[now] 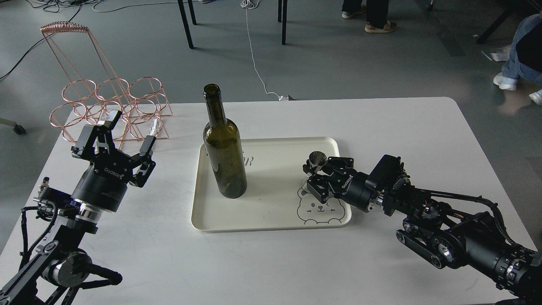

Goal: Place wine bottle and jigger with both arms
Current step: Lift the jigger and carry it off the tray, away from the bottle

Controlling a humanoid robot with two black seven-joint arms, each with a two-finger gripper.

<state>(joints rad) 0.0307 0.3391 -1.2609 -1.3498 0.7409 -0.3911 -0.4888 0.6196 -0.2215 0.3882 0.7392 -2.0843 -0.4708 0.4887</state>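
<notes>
The jigger (317, 160) is gripped over the tray (271, 227) by the right gripper (312, 173), while the left gripper (129, 133) is held open, well apart from the upright wine bottle (224, 148).

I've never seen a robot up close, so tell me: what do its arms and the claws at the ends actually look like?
Both arms are black, built from thick round segments with silvery metal rings at some joints and thin black cables looping alongside. The left gripper and the right gripper are blocky black claws, each with two jointed fingers on a cylindrical wrist. White lettering is printed on each claw's body. There are no sleeves or covers.
</notes>
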